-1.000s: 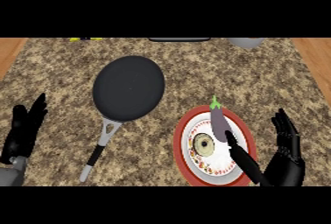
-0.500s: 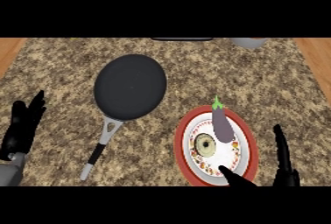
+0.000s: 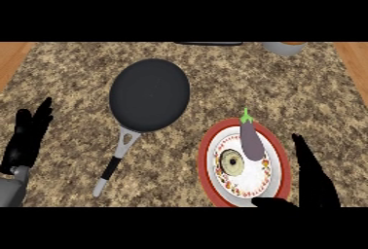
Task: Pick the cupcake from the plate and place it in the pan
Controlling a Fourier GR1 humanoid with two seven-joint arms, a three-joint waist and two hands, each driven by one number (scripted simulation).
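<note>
Both my hands are released, grasping nothing. My right hand (image 3: 316, 182) stands at the counter's (image 3: 316, 92) front-right corner, fingers straight up just beside the red-rimmed plate's (image 3: 204, 165) right edge, thumb stretched across its near rim. On that plate the cupcake (image 3: 231, 162) sits left of centre, untouched, with a purple eggplant (image 3: 251, 141) just beside it, its green stem pointing toward the far edge. My left hand (image 3: 25, 141) rests open by the counter's left edge. The black frying pan (image 3: 149, 95) lies left of the counter's middle, apart from the plate, handle angled toward the front-left.
</note>
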